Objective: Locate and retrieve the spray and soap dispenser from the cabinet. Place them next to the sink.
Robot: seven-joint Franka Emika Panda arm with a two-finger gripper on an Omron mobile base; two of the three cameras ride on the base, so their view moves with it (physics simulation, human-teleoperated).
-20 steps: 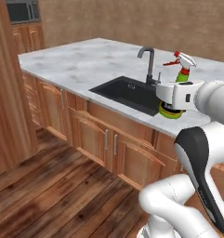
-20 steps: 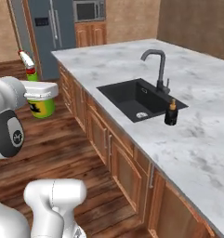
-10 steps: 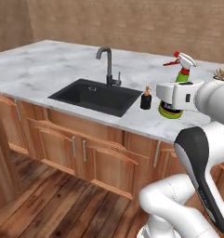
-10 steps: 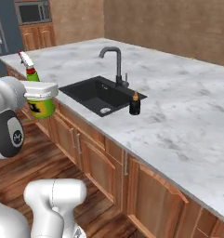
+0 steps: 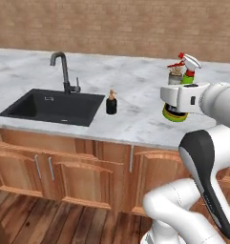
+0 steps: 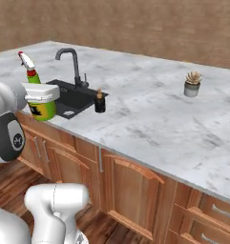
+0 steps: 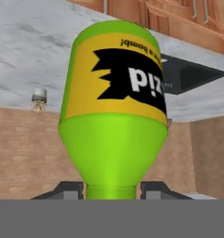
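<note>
Holding the spray [image 7: 114,107], the gripper [image 7: 111,189] has its two dark fingers well apart, one on each side of the bottle's narrow neck. In the hand view the green body with its yellow-black label rises straight ahead of the fingertips, inverted with the camera. In the base views the bottle stands upright in the hand, trigger head uppermost, carried in the air off the front edge of the marble counter [image 6: 150,119] rather than resting on it.

Beyond the hand, the soap dispenser [image 5: 111,103] stands on the counter just beside the near corner of the sink [image 5: 52,106], with the faucet [image 5: 64,71] behind the basin. Farther off across the counter, well apart from both bottles, sits a small potted plant [image 6: 192,84].

Judged from this layout, the soap dispenser's share of the task is complete. The spray is retrieved but not yet placed. Remaining work: bring the hand over the counter toward the sink, set the bottle down beside the basin, and release it.
</note>
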